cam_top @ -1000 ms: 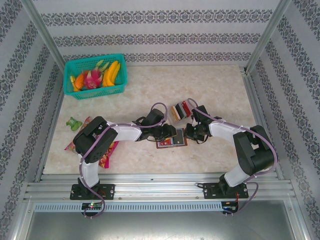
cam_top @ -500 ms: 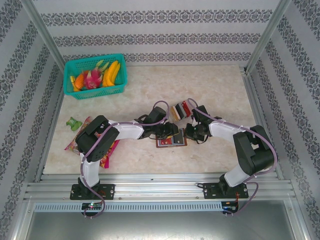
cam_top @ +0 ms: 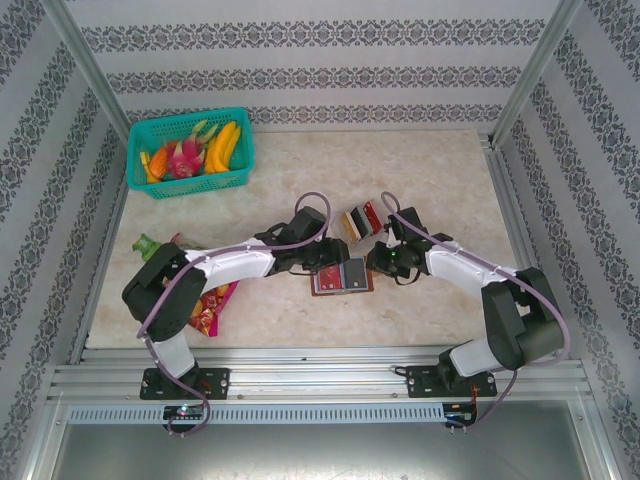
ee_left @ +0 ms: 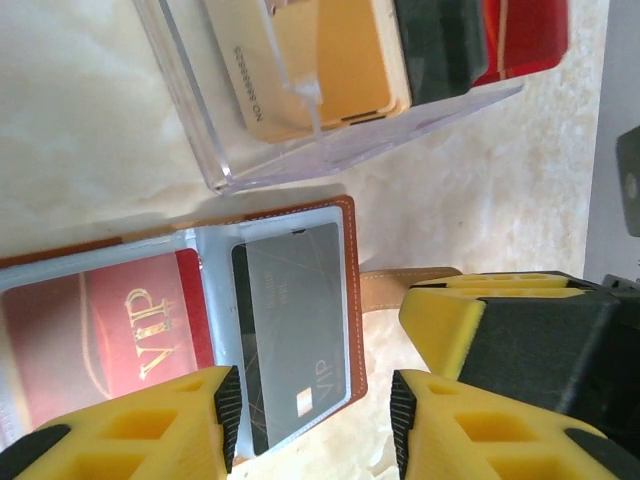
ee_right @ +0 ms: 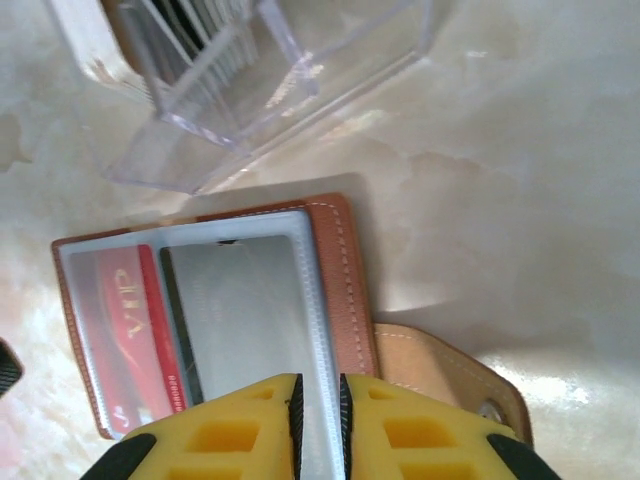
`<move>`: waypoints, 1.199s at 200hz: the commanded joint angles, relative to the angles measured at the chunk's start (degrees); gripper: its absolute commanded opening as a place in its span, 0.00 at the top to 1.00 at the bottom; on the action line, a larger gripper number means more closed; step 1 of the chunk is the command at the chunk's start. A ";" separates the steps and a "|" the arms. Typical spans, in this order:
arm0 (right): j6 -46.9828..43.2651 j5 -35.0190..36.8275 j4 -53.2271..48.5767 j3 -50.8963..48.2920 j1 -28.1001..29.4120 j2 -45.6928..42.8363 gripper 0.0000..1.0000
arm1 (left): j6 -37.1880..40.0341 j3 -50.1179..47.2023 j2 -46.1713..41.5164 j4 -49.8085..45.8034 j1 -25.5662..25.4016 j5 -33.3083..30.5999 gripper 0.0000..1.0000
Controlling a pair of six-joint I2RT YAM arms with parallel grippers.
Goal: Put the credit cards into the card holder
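Observation:
The card holder [cam_top: 342, 277] lies open on the table between both grippers. In the left wrist view its brown cover [ee_left: 346, 300] frames clear sleeves with a red VIP card [ee_left: 100, 335] and a black card [ee_left: 290, 320] inside. My left gripper [ee_left: 312, 420] is open above the holder's right edge, with nothing between its pads. My right gripper [ee_right: 318, 420] has its jaws a narrow slit apart, and the sleeve's clear edge [ee_right: 318, 300] lies flat in that slit. More credit cards, tan [ee_left: 320, 70], black [ee_left: 440, 40] and red [ee_left: 530, 35], stand in a clear stand [cam_top: 360, 222].
The holder's tan snap tab [ee_right: 440, 370] sticks out to its right. A teal basket [cam_top: 190, 150] of toy fruit stands at the back left. A colourful snack packet [cam_top: 208, 308] and a small green object [cam_top: 148, 245] lie by the left arm.
Both arms have risen a little over the table. My left jaws have widened and drawn slightly back from the holder. My right jaws have parted a little.

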 commanded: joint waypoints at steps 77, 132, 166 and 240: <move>-0.95 -1.86 -0.66 3.48 2.86 5.93 0.74 | 0.21 -5.49 -3.26 -8.05 2.19 -6.72 0.51; -0.83 -1.49 -0.40 3.56 3.31 8.45 0.74 | 0.01 -6.10 -0.85 -6.65 2.34 -5.08 0.50; -0.94 -0.38 -1.57 4.16 3.43 9.00 0.69 | 0.07 -5.81 0.66 -6.22 2.34 -4.12 0.50; -0.81 0.95 -1.80 3.33 3.33 7.42 0.68 | 0.10 -5.84 2.11 -5.63 2.34 -3.18 0.51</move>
